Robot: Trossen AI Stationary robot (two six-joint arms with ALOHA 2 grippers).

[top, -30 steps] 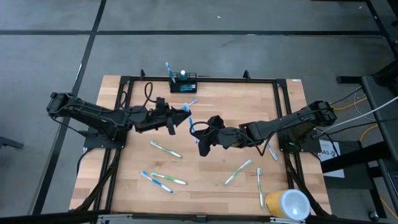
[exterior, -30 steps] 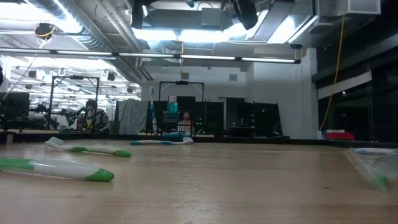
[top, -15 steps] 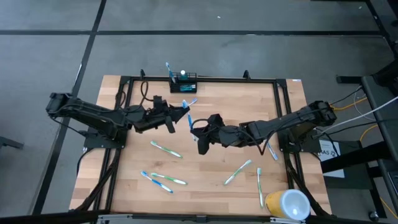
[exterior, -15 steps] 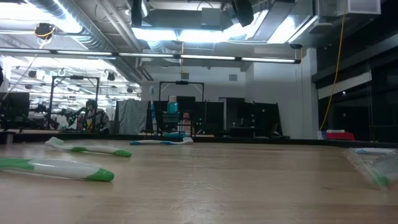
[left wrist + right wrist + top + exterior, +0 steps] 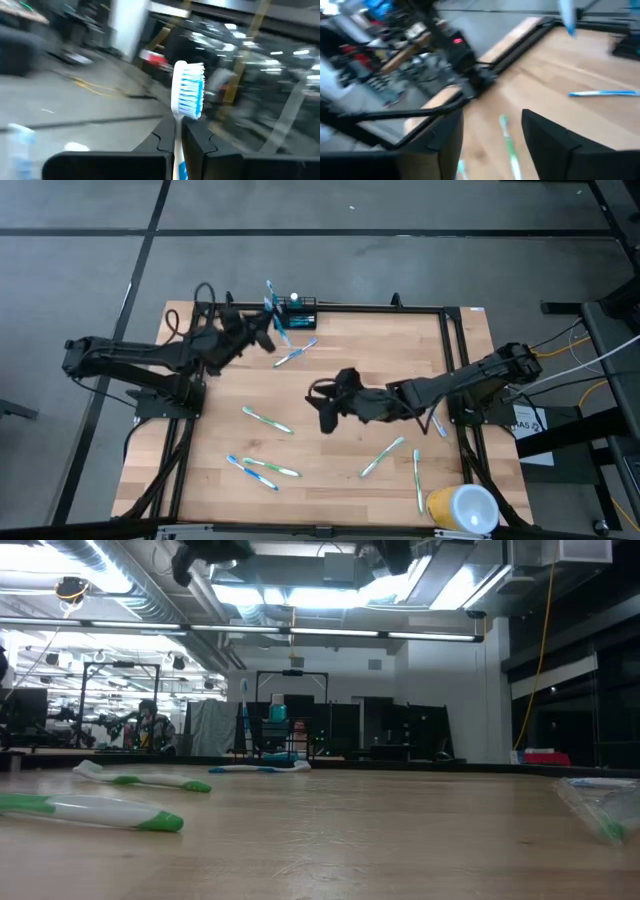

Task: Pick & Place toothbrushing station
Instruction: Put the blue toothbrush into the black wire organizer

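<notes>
Nearest the front edge of the counter (image 5: 330,490), at its right corner, a round yellow-and-white cup (image 5: 462,509) stands upright. Just beyond it two green-and-white toothbrushes (image 5: 383,457) rest on the wood, one slanted and one running front to back, and toward the left front a small cluster of blue and green toothbrushes (image 5: 257,469) lies close together. A further green toothbrush (image 5: 266,420) sits a little farther in, left of centre.

Over the middle of the counter the right gripper (image 5: 327,401) hangs with its fingers (image 5: 555,140) spread wide and nothing between them; its wrist view shows bare wood and a green toothbrush through the gap.

Farther back, a blue toothbrush (image 5: 294,354) lies flat on the wood near the rear rail.

Above the rear left part of the counter the left gripper (image 5: 266,330) is clamped on a blue-and-white toothbrush (image 5: 187,95), whose handle is pinched between the two fingers (image 5: 200,142) and whose bristled head stands up clear of them. Seen from overhead, this brush (image 5: 275,320) overlaps the left end of the toothbrushing station (image 5: 297,312).

That station, a small black mesh caddy, stands at the rear edge of the counter near the middle, with a blue toothbrush and a white-capped item standing in it.
</notes>
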